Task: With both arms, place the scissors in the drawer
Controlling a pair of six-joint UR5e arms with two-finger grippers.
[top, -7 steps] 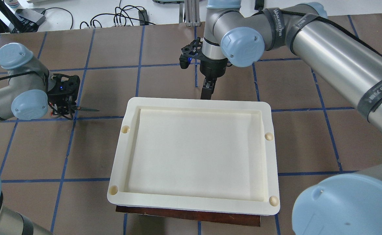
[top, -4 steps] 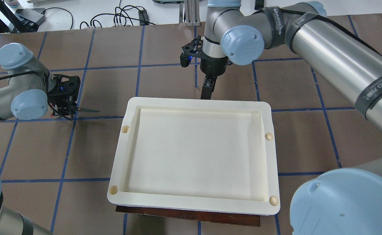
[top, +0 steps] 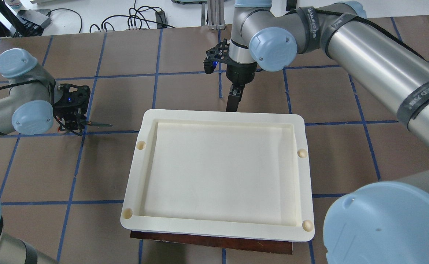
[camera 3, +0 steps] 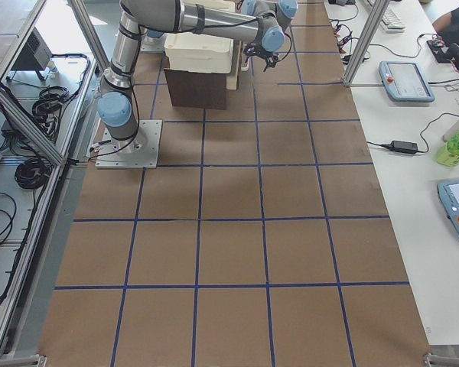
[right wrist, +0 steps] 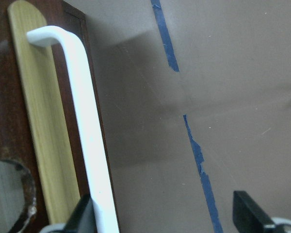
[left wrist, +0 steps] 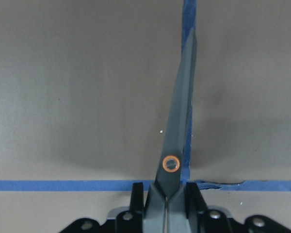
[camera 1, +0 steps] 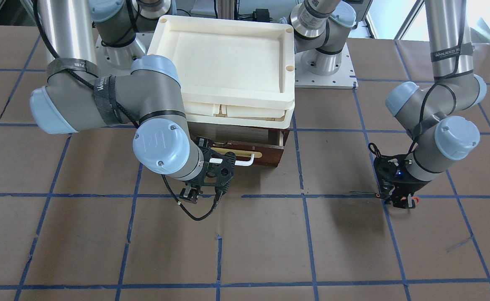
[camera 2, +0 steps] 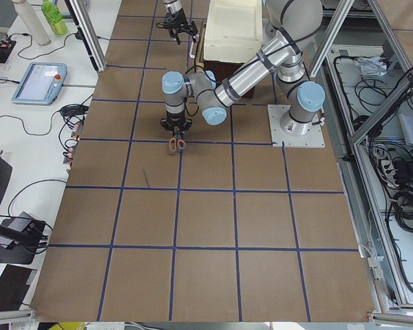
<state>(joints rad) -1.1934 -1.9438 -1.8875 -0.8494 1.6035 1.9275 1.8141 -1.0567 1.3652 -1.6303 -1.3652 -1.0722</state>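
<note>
Left gripper (left wrist: 166,201) barely budges, clamped on scissors (left wrist: 182,111) near pivot, blades aimed at tray (top: 218,115), low by table (top: 126,91). Right gripper (right wrist: 167,216) spread, one finger against white handle (right wrist: 87,121), wrist creeping away from tray. Drawer (camera 1: 265,154) pull looks under way, only slit of pale interior showing. Tray lip overhangs opening, gap too narrow yet. Bare table between scissors and drawer front, right wrist crowding it.

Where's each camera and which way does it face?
Front-facing: across the table, facing the robot; left arm, right arm, drawer.
Overhead: behind the robot, looking down; both arms, cream tray.
Exterior left: table's end, left arm nearest.
Exterior right: opposite end, right arm nearest.
Left wrist: looks down; left hand, scissors.
Right wrist: along the white handle; right hand.
Shared: front-facing also shows that handle.
</note>
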